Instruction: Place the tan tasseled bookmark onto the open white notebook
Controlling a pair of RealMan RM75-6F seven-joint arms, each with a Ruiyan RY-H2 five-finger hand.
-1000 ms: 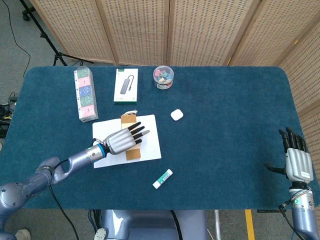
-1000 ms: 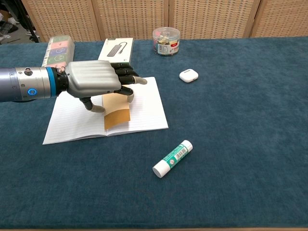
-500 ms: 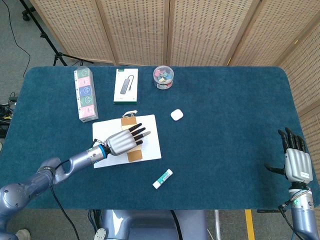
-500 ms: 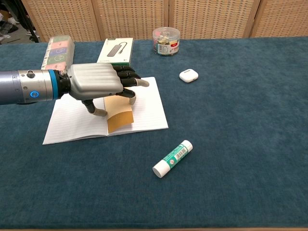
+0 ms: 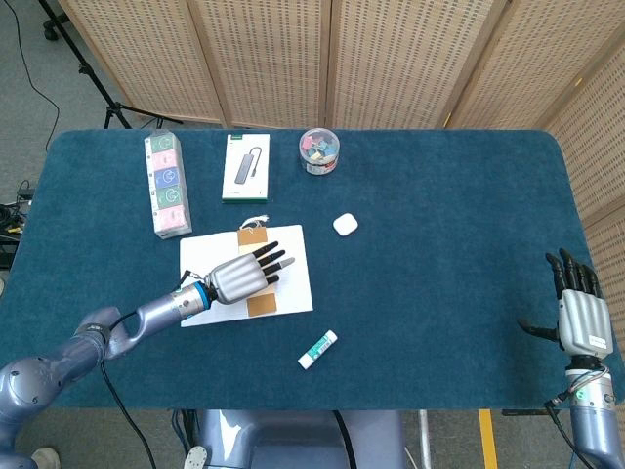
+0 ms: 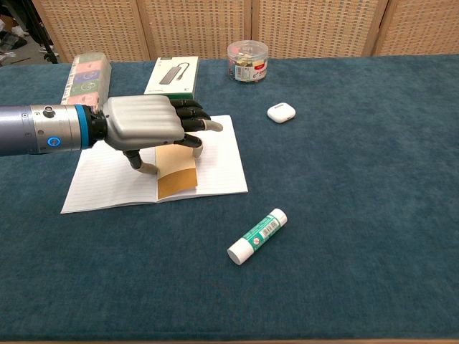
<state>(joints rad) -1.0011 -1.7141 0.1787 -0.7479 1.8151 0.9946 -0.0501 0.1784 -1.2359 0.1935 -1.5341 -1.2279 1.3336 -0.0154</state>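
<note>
The tan bookmark [image 6: 176,175] lies slightly bowed along the middle of the open white notebook [image 6: 224,163], left of the table's centre. In the head view the bookmark's lower end [image 5: 261,307] and its top with the pale tassel [image 5: 255,223] show past my hand. My left hand [image 6: 147,125] is down at the bookmark, holding it by its edges between thumb and a bent finger. From above, that left hand [image 5: 240,276] covers the bookmark's middle on the notebook [image 5: 298,262]. My right hand [image 5: 582,315] stays at the table's near right corner, fingers apart, empty.
A green-and-white glue stick [image 6: 257,236] lies near the front, right of the notebook. A white earbud case [image 6: 281,112] sits past it. Along the back stand a clip jar [image 6: 247,60], a white box [image 6: 172,75] and a colourful long box [image 6: 87,75].
The notebook and bookmark have slid slightly to the left under my left hand, which shifted a little to the right. My right hand has not moved.
</note>
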